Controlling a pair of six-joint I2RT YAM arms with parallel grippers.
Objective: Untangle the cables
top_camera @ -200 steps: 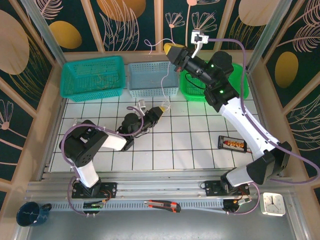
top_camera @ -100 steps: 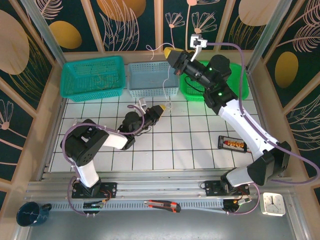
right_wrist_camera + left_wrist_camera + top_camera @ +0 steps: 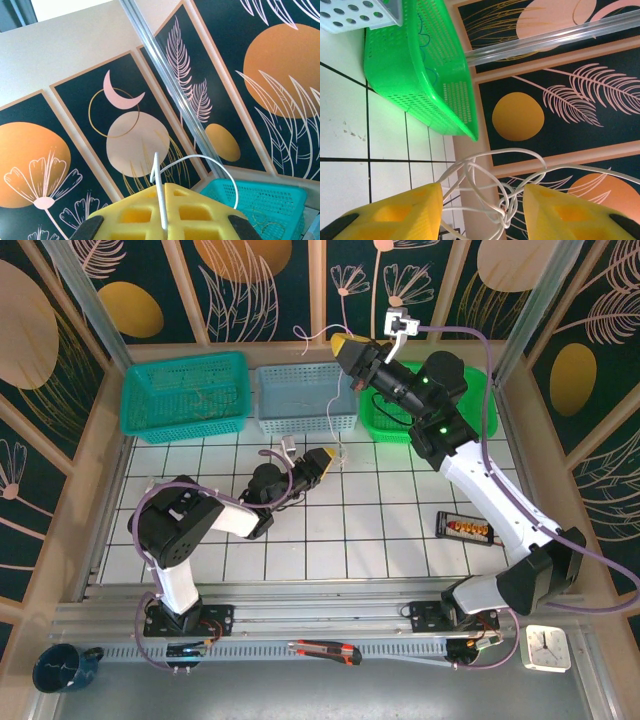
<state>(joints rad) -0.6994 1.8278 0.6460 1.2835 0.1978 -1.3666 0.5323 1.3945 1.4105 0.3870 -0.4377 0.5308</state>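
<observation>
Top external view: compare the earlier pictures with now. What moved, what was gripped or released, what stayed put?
The left arm's shoulder and elbow shifted slightly right; the left gripper hardly moved. The right arm's elbow drifted slightly right, the right gripper barely. Nothing was taken or released: the white cable still runs from the right gripper's shut fingers to the left gripper's open ones. The grey basket stayed put.

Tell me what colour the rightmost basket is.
The basket is bright green, clearest in the left wrist view.

Cables (image 3: 506, 206) run off bottom edge between fingers (image 3: 395, 215).
</observation>
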